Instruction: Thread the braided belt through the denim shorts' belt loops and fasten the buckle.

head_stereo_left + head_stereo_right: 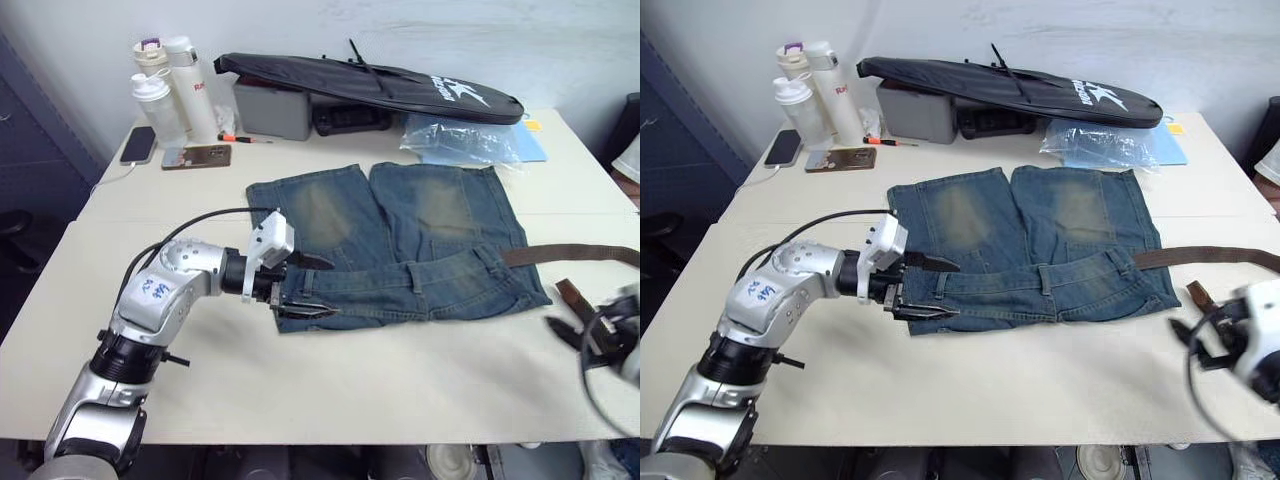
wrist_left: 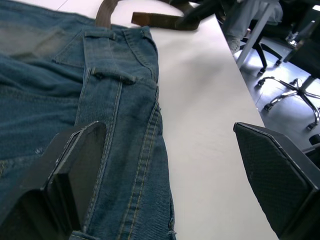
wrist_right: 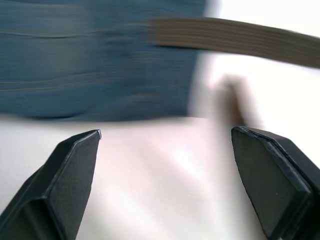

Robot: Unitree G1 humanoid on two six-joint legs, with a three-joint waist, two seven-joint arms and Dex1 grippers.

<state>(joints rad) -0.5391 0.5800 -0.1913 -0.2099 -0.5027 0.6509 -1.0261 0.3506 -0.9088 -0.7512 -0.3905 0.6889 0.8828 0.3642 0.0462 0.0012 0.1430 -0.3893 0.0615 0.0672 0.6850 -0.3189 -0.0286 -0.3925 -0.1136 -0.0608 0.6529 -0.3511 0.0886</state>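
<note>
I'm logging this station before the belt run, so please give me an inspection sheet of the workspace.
Surface: white table, two joined tops.
Job's things: denim shorts lying flat; braided belt running off their right side, unthreaded.
Clutter: bottles, phones, black bag, grey box, plastic bag.
Grippers: left gripper open at the waistband's left end; right gripper open over the table.
Cables: black cable on left arm.
Surroundings: office chairs.

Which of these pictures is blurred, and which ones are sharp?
The right wrist view is smeared: the shorts and belt are streaked sideways, and the table is a pale haze. The left wrist view is sharp, with the shorts' stitching clear. Both eye views are sharp, except the right end effector, slightly blurred.
</note>
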